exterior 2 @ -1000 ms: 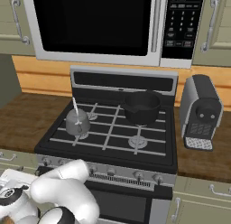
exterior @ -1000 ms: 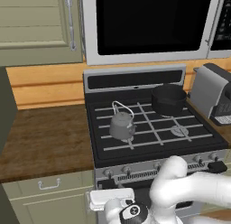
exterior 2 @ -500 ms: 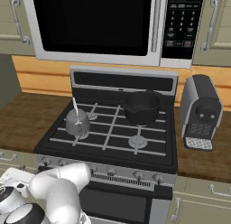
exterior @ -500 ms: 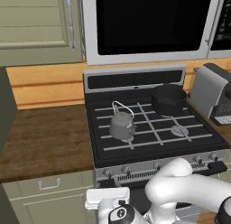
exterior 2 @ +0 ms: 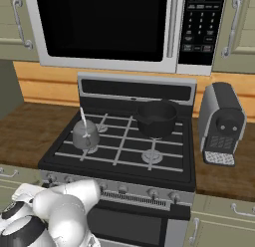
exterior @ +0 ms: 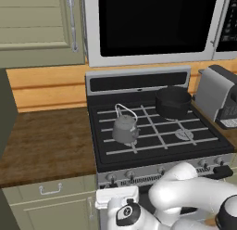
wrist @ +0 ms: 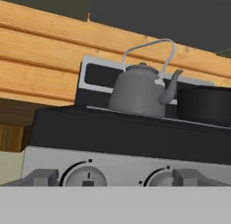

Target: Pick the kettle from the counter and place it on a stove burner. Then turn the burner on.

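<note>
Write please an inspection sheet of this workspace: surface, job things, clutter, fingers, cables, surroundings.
Surface: black stovetop between brown counter sections.
Job's things: kettle upright on the front left stove burner; front right stove burner bare.
Clutter: black pot on a rear burner; coffee machine on the counter right of the stove.
Fingers: open, low before the knob row, holding nothing.
Cables: nothing seen.
Surroundings: microwave above, cabinets, wood backsplash.

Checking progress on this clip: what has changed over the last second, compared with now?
Only the arm moved: its white hand rose a little and swung toward the stove's front, bringing the open gripper level with the control knobs. Nothing was grasped or released. The kettle stayed on the front-left stove burner, the black pot behind.
</note>
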### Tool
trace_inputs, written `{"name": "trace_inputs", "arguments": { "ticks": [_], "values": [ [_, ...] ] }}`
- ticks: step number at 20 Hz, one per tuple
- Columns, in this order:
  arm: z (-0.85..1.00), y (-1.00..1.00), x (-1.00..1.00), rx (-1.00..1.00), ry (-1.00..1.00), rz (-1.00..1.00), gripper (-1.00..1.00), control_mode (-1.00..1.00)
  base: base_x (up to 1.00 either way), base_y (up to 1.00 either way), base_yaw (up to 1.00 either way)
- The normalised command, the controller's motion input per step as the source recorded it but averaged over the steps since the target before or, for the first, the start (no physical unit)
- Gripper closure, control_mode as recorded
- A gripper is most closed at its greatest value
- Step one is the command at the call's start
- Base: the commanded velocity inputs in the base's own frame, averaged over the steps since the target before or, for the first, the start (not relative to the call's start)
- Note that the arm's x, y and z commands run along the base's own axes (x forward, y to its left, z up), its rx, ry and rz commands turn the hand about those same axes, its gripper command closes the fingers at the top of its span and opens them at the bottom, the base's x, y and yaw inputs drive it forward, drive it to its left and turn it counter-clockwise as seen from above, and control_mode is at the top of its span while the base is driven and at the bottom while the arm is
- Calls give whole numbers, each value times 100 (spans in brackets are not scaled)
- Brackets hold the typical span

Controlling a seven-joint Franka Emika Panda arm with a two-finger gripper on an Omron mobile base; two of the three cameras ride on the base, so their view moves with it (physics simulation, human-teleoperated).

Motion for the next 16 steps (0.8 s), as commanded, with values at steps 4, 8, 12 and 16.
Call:
{"name": "trace_inputs", "arguments": {
  "ticks": [4, 8, 12, 16],
  "values": [
    [0, 0, 66, 0, 0, 0, -100, -100, 0, 0, 0],
    [-5, 0, 25, 0, 0, 1, -100, -100, 0, 0, 0],
    [-32, -17, 5, 0, 0, 2, -100, -100, 0, 0, 0],
    [-37, -36, 0, 0, 0, 2, -100, -100, 0, 0, 0]
  ]
}}
